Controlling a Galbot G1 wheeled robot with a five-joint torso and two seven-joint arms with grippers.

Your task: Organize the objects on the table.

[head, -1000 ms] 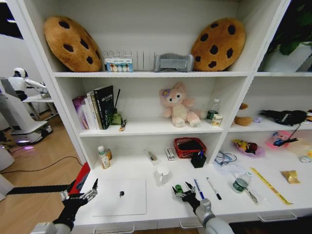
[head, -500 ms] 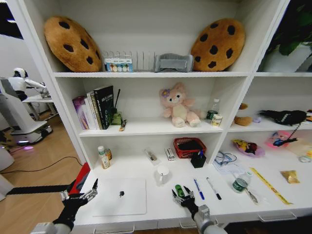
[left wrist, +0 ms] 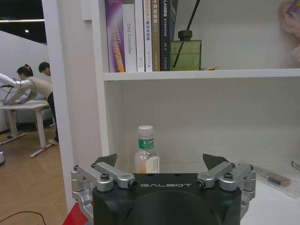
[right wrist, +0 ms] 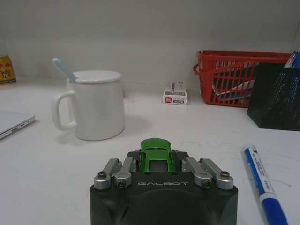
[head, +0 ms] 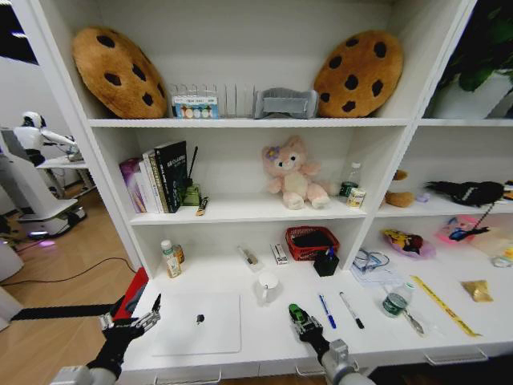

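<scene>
**A:** What has changed in the last second?

**B:** The right gripper (head: 298, 318), low on the white desk (head: 264, 341) at about five o'clock in the head view, has closed. A second ago its fingers were spread around the small green item (head: 295, 314); now they are pinched together on it. The right wrist view shows a glossy green piece, shaped like a toy car (right wrist: 158, 159), clamped between the fingers.

**B:** So this item looks secured and ready to be carried somewhere, though it has not visibly left the desk top.

**A:** And the other arm?

**B:** The left gripper (head: 128, 325) hangs at seven o'clock, off the desk's front left corner, exactly where it was. Its fingers are spread wide and hold nothing.

**A:** Where are the remaining objects?

**B:** None has moved. The silver laptop (head: 199, 323) lies closed at six o'clock, with a small dark logo on its lid. The blue pen (head: 326, 310) lies just right of the gripped item, the black pen (head: 351, 310) beyond it. A white mug (head: 267, 286) stands behind them.
</scene>
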